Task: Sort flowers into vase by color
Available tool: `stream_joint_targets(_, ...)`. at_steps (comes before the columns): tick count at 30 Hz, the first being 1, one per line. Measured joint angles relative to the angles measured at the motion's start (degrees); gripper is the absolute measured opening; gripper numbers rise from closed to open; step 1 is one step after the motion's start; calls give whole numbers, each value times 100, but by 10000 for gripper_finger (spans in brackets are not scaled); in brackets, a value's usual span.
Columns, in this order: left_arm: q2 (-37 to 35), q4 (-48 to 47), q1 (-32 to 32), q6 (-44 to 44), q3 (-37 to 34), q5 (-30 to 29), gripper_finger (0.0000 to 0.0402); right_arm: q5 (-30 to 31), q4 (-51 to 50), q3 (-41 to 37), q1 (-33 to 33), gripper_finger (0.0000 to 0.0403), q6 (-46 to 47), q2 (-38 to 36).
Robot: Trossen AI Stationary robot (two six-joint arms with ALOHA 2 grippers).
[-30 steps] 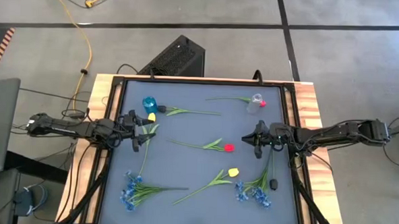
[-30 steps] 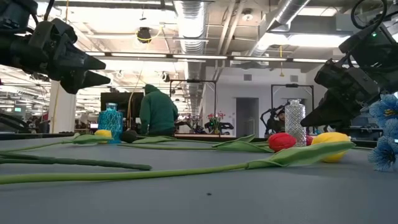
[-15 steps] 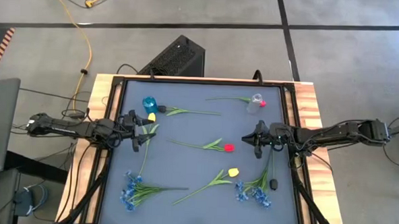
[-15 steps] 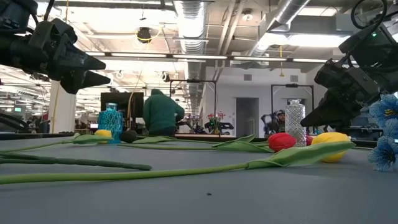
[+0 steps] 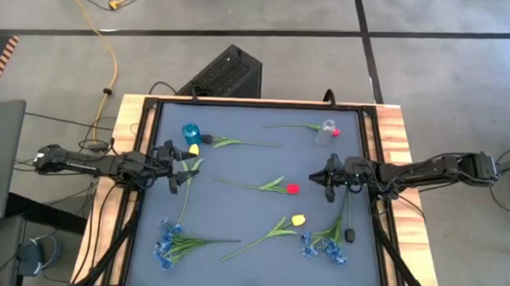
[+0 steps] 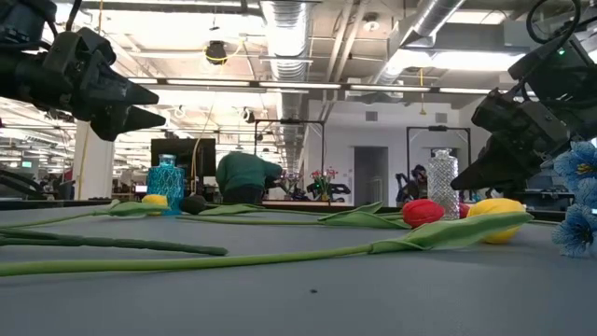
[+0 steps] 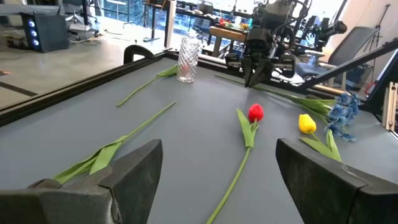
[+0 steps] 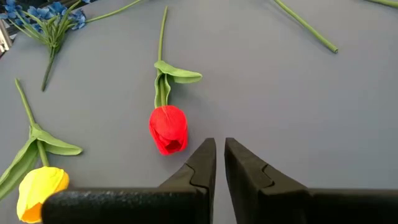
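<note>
The right gripper (image 5: 327, 182) hangs above the counter (image 5: 237, 164) on its right side. Its two fingers are almost together, with only a thin gap, and nothing is between them. Just beside its tips lies a red tulip (image 8: 168, 128) near the middle of the counter, not touching the gripper. A yellow tulip (image 5: 297, 220) lies a little nearer the front edge, and a bunch of blue flowers (image 5: 324, 246) lies beside it, under the right arm.

The left gripper (image 5: 182, 164) hangs above the left side with its fingers spread wide, and it holds nothing. A long green stem (image 5: 185, 196) lies below it and runs down to a second bunch of blue flowers (image 5: 168, 243). A blue vase (image 5: 191, 132) stands near the back left corner with another yellow tulip (image 5: 194, 147) just beside it. A clear vase (image 5: 327, 131) stands at the back right.
</note>
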Motion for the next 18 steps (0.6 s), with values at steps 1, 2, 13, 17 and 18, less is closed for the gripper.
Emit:
stream_joint_targets(1,-2,0,1,-5,0,0,302,1,0,0,-1,63,1,1)
stream_joint_targets(2,-1,2,-1,-87,0,2,302,-1,0,1,0,63,1,0)
stream_joint_targets(13,0,92,-1,-2024,0,-343,302,30,98,2,-55,63,55,0)
stream_joint_targets(17,0,443,0,-1789,0,-198,302,66,359,98,-146,63,620,1)
stream_joint_targets(18,0,574,-1,-1678,2,-104,302,-25,403,197,-198,63,535,-13)
